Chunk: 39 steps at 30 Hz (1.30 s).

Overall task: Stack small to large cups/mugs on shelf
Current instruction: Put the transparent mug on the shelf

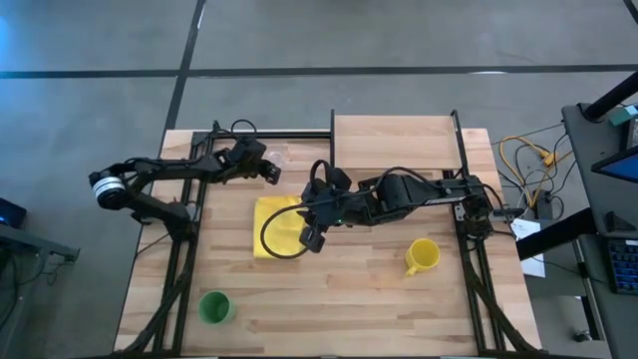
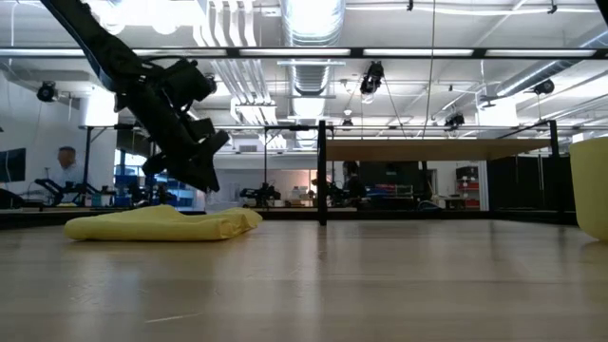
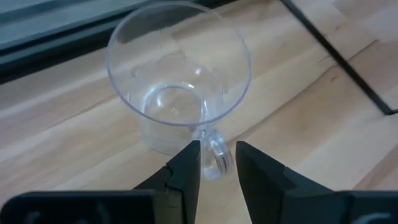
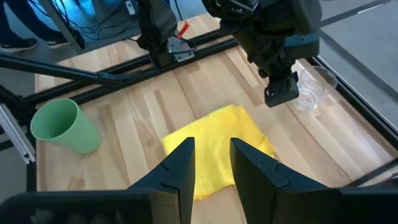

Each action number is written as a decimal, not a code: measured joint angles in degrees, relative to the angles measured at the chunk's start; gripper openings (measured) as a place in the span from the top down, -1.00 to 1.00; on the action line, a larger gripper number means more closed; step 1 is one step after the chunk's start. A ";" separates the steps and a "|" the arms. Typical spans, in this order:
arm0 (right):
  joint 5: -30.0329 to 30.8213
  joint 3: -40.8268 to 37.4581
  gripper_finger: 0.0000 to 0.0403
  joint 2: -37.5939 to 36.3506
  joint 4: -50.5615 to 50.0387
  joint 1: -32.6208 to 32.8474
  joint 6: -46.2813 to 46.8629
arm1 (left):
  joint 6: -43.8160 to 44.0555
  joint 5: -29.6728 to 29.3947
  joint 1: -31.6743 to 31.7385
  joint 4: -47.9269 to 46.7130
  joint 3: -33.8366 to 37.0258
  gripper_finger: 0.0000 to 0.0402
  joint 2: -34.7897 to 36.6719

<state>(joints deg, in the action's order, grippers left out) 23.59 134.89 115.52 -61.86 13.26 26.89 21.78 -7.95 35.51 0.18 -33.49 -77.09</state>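
The small clear cup stands upright on its base on the table's far left part, just left of the shelf. My left gripper is at the cup's handle, part open. My right gripper hangs well above the right edge of the yellow cloth, open by a narrow gap and touching nothing. The yellow mug stands on the table's right part. The green cup stands near the near left corner. The shelf top is bare. My left gripper has the clear cup's handle at its two fingers but not gripped, and there is free space between them. The fingers come slanting down from the table's left. The cup stands upright with its base on the table.
A folded yellow cloth lies mid-table under the right arm, seen also in the low view. A black cable loop hangs over it. Black frame rails run along the table's sides. A person shows in the room behind.
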 joint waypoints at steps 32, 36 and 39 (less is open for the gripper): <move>1.55 0.00 0.53 -0.96 -7.32 -0.88 -10.62 | -4.58 4.92 -9.31 -17.05 -0.46 0.99 8.93; 1.52 -0.07 0.53 -0.30 -7.17 -1.50 -15.64 | -4.66 4.90 -13.81 -19.00 -0.46 0.99 14.11; -0.94 -0.76 0.53 0.51 -6.60 -2.05 -19.58 | -4.68 4.85 -16.97 -20.31 -0.46 0.99 17.40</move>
<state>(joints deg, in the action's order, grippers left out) 22.65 134.13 116.04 -68.47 11.20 7.31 17.10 -3.09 18.54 -20.13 -33.95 -59.70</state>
